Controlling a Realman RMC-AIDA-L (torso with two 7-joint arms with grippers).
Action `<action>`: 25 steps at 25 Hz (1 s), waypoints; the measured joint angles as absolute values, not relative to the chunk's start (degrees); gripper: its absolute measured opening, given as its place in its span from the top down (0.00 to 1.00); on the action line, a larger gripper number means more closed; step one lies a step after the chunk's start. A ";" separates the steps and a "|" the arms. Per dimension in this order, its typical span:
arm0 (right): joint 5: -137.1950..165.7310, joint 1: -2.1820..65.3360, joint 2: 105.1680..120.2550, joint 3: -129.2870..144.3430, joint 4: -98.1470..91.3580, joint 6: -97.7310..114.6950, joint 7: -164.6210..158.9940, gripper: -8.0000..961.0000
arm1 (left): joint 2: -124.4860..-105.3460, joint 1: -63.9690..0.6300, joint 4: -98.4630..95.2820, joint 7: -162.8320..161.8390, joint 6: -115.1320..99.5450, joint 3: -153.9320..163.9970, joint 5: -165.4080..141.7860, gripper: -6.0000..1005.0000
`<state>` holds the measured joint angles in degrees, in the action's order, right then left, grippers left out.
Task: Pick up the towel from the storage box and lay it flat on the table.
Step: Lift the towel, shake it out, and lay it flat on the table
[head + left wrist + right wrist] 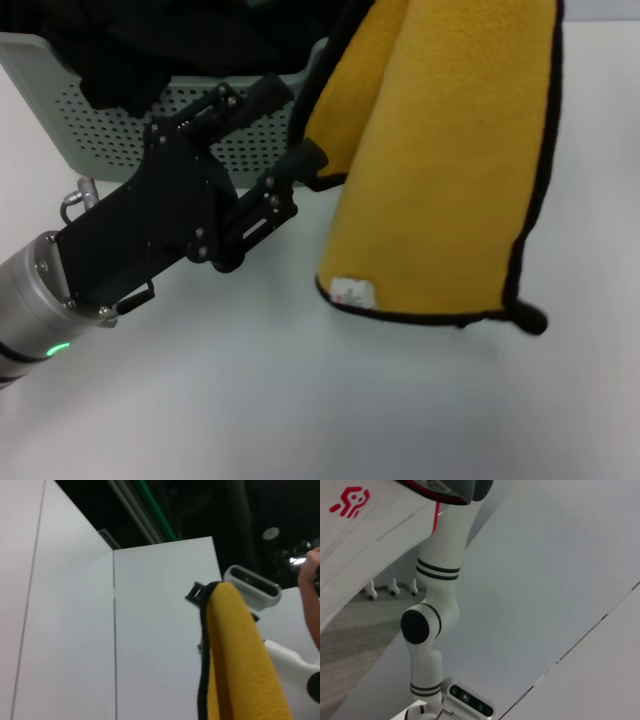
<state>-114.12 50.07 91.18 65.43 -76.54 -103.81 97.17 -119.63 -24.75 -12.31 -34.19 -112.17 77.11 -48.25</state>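
Head view: towel [440, 160] hangs beside open, empty left end effector [290, 130], fronting storage box [110, 130].

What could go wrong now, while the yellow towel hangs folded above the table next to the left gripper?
1. The towel hangs doubled; lowered like this, it would probably land folded rather than flat on the table.
2. The left gripper reaches toward the towel's black edging. If it closes on the wrong fold, the cloth may bunch.
3. The storage box stands right behind that gripper, so a sideways swing might knock it.
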 joint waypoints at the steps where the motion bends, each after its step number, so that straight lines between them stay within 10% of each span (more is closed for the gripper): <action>1: -114.08 50.07 90.97 65.39 -76.95 -103.81 97.36 0.98 | -119.64 -24.75 -12.31 -34.19 -111.95 77.10 -48.16 0.48; 25: -111.00 49.75 91.30 61.62 -80.71 -103.71 99.00 0.98 | -119.80 -24.85 -12.28 -35.05 -107.45 77.08 -46.37 0.67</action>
